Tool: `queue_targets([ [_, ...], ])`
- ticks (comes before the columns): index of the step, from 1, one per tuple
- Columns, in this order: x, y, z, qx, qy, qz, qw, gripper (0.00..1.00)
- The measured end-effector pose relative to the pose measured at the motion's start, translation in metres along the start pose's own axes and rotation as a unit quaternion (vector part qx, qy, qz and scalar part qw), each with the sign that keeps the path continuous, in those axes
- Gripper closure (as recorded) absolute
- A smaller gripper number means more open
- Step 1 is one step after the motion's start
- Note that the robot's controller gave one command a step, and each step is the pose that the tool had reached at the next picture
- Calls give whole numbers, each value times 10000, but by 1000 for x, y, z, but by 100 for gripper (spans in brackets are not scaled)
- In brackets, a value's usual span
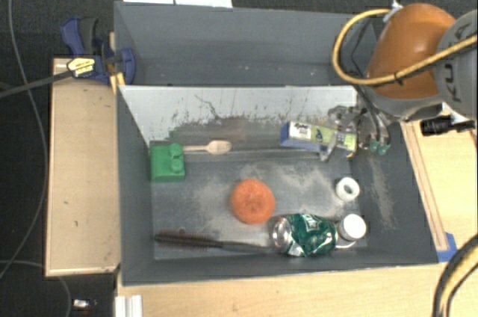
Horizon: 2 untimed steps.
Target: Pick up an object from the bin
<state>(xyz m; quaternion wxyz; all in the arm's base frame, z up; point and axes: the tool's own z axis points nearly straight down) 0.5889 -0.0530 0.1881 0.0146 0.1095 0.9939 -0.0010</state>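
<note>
The hand hangs at the right of the frame, a little above its middle, under the arm's orange cover. It is low over the far side of the grey bin, and whether it is wide or narrow cannot be told from this angle. It is over the right end of a small tube with a blue end, a white label and a yellow-green body. The tube lies flat along the foot of the bin's back wall, and its right part is hidden by the hand.

Below the hand, toward the lower right, a white ring-shaped cap lies by itself. Further down, a second white cap touches a crushed green can. An orange ball sits near the middle of the floor, just up and left of the can. A dark thin stick lies along the near edge. At the left, a green block stands beside a pale wooden spoon.
</note>
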Motion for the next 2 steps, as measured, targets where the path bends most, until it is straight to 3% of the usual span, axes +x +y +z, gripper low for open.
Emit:
queue_targets([
  [2, -2, 0, -28, -3, -21, -15, 10000, 100],
])
